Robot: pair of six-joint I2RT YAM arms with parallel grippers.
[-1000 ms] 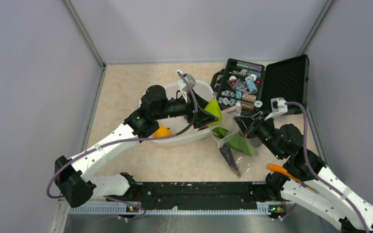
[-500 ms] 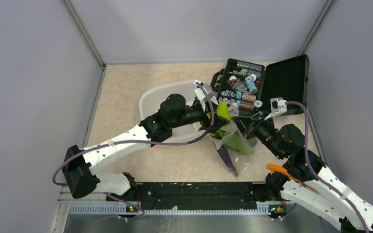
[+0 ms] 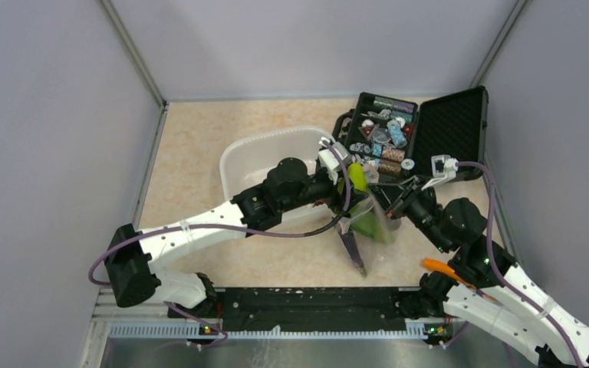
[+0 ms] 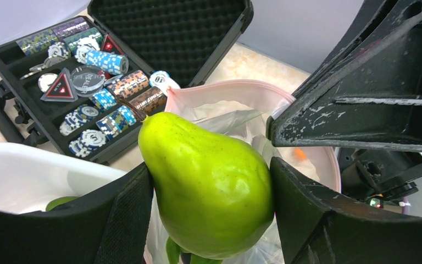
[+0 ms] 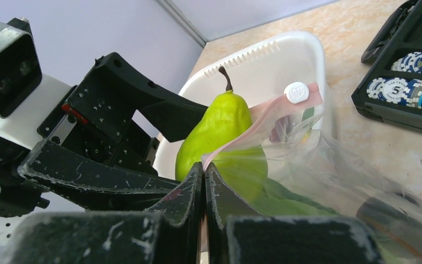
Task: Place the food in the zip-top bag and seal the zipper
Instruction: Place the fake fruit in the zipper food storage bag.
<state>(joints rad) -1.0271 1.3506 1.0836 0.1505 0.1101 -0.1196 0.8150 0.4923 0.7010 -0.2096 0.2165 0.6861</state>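
Note:
My left gripper (image 4: 211, 204) is shut on a green pear (image 4: 209, 181), one piece of the food, stem end up. The pear (image 3: 357, 178) hangs at the open mouth of the zip-top bag (image 3: 370, 227), its lower half behind the plastic in the right wrist view. My right gripper (image 5: 204, 171) is shut on the bag's mouth edge, pinching the pinkish zipper (image 5: 264, 118). That holds the bag (image 5: 329, 159) up and open. Inside lie a green leafy piece (image 5: 291, 201) and a dark purple eggplant (image 3: 353, 250).
A white plastic tub (image 3: 257, 153) stands left of the bag, under my left arm, with a green piece (image 4: 60, 202) in it. An open black case (image 3: 418, 130) of poker chips (image 4: 104, 104) sits just behind the bag. Grey walls close in both sides.
My left arm has carried the pear rightward from over the tub to the bag's mouth. The right gripper has kept holding the bag's edge.

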